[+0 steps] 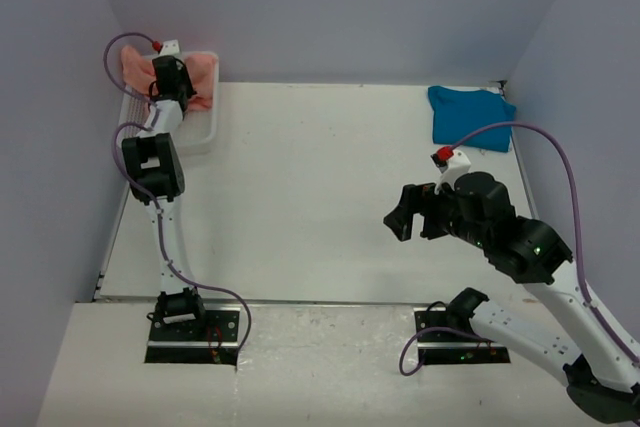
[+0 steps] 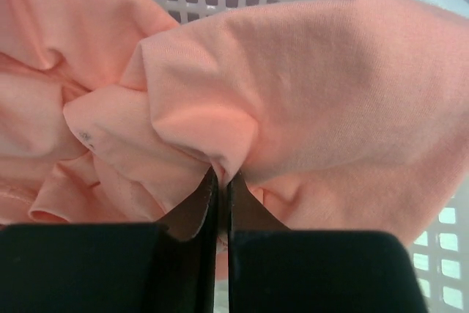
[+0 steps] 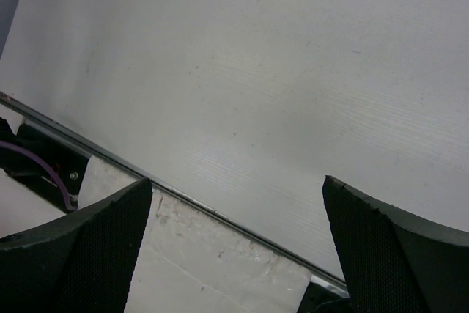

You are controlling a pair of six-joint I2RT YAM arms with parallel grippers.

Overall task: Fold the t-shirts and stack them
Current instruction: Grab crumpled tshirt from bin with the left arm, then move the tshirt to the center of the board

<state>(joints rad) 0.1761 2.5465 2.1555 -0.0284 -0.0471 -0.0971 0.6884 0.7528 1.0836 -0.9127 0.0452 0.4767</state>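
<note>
The white table [image 1: 320, 197] takes up most of the overhead view. The white mesh basket [image 1: 205, 133] sits at its far left corner. The salmon-pink t-shirt [image 1: 203, 69] lies crumpled inside the basket, with some cloth bunched up against the far rim. The teal-blue t-shirt [image 1: 470, 117] lies well apart at the far right corner of the table, in a compact, roughly squared shape (probably already folded, though the layers are too small to make out).

The left arm reaches into the basket. In its wrist view the left gripper [image 2: 220, 181] is pinched fully together on a raised fold of the pink cloth, and fabric puckers out on both sides of the closed jaws. The right gripper [image 1: 405, 219] hangs over bare table near the front right with its jaws spread wide and nothing between them.

I judge the step in hand to be fetching the pink shirt out of the basket, with the grasp just made and the folding not yet begun.

The next move calls for a lift high enough that the trailing cloth clears the basket wall and doesn't drag the light basket along. Then the shirt needs carrying to the open middle of the table, where the free right gripper can help spread it flat.
</note>
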